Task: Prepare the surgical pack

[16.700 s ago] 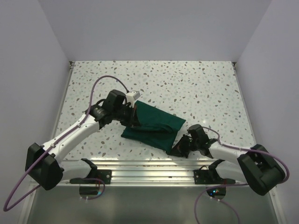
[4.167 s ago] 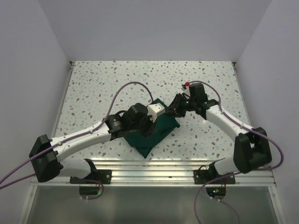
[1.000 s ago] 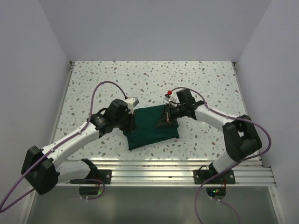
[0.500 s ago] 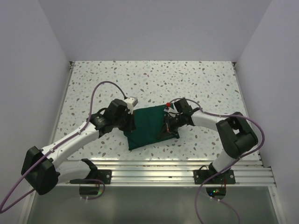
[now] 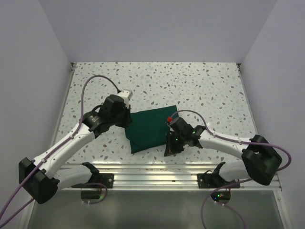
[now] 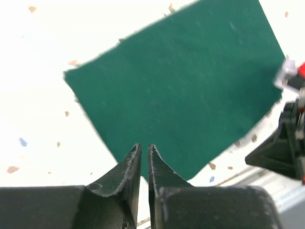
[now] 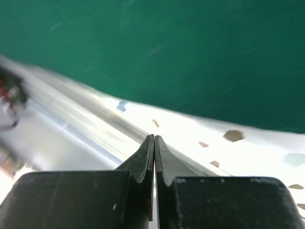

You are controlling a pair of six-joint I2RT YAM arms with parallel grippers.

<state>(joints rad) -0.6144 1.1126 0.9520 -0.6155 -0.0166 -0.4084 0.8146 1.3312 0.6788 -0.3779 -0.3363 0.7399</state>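
Observation:
The surgical pack (image 5: 150, 128) is a flat, folded dark green bundle lying mid-table; its contents are hidden. My left gripper (image 5: 125, 119) hovers at the pack's left edge. In the left wrist view its jaws (image 6: 143, 146) stand a narrow slit apart with nothing between them, above the green fabric (image 6: 181, 81). My right gripper (image 5: 168, 150) sits just off the pack's near right corner, over bare table. The right wrist view shows its fingers (image 7: 154, 137) pressed together and empty, with the green fabric (image 7: 167, 43) beyond them.
The speckled white table (image 5: 190, 86) is walled at the back and on both sides. A metal rail (image 5: 152, 168) runs along the near edge, close to the right gripper. The right arm (image 6: 281, 143) shows at the right of the left wrist view.
The right gripper slid off the pack's right side toward the near edge. The left gripper drew back off the pack's left edge, its jaws parting slightly. The pack lies flatter.

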